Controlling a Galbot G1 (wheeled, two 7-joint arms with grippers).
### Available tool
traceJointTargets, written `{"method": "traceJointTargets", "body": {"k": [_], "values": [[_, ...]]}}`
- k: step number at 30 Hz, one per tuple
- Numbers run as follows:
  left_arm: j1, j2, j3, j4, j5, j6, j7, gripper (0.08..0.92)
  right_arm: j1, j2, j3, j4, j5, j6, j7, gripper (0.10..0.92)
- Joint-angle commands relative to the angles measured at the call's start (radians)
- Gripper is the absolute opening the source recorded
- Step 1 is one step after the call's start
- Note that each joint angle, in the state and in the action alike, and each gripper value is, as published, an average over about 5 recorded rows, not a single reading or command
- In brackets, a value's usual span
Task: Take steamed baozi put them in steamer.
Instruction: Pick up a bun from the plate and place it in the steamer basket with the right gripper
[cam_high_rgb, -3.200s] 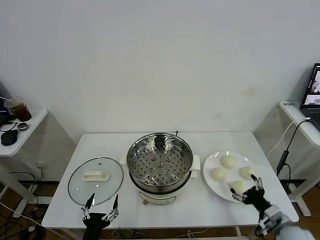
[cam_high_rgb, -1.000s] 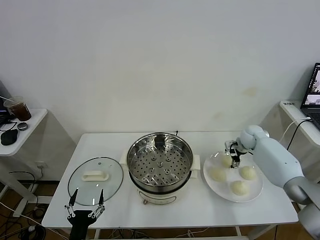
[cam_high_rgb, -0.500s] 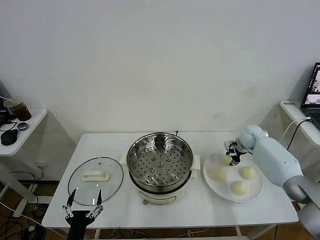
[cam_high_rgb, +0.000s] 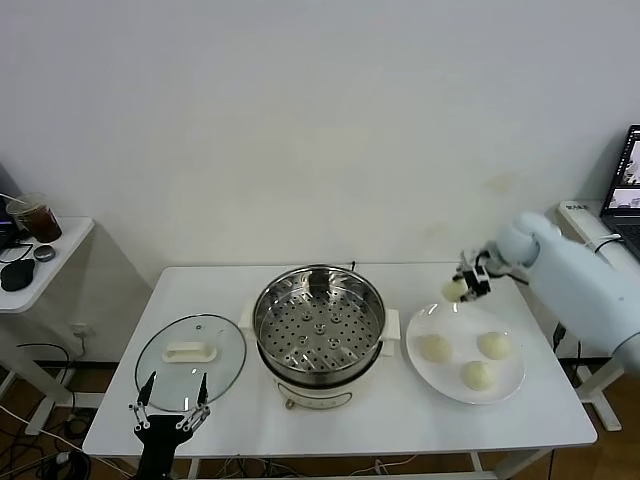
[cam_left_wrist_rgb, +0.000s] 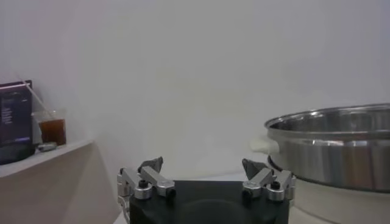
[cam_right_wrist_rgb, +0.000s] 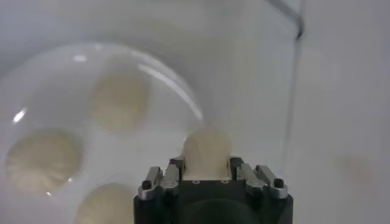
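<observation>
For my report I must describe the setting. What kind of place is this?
Probably a lab or office test room, not a real kitchen: plain white wall, a white table holding only the steamer, its lid and a plate, and two side desks with laptops.

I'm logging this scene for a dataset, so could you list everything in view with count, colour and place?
steamed baozi: four, cream-white; three on the plate, one held above the plate's far edge.
steamer: one, shiny steel, cream base; table centre, no buns in it.
plate: one, white; right of the steamer.
glass lid: one, clear, white handle; left of the steamer.
table: one, white.
side tables: two, white; far left, holding an iced drink, and far right.
laptops: two, dark; far left and far right.
right gripper: fingers shut on the lifted bun.
left gripper: open, at the table's front-left edge.
</observation>
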Motion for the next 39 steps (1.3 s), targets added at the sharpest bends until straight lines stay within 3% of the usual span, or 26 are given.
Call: {"method": "traceJointTargets", "body": {"k": [1,7,12,20,31,39], "values": [[0.003,0.012,-0.005,-0.015,-0.006,0.005,0.007,0.823,0.356,-0.006,-0.260,0.144,0.269,0.069,-0.050,0.472],[0.014,0.016,-0.018,-0.023,-0.014,0.001,0.010,0.823,0.482,0.172,-0.405,0.140,0.396,0.183,-0.042,0.474],[0.022,0.016,-0.040,-0.034,-0.023,0.000,0.011,0.823,0.467,0.342,-0.456,0.127,0.409,0.266,-0.034,0.482],[0.032,0.002,-0.071,-0.043,-0.025,-0.003,0.014,0.823,0.393,0.536,-0.521,0.036,0.253,0.488,-0.008,0.499],[0.033,-0.011,-0.083,-0.034,-0.023,-0.010,0.013,0.823,0.278,0.570,-0.497,-0.096,-0.125,0.690,0.064,0.500],[0.030,-0.015,-0.083,-0.025,-0.021,-0.012,0.012,0.823,0.232,0.577,-0.463,-0.146,-0.198,0.746,0.085,0.506]]}}
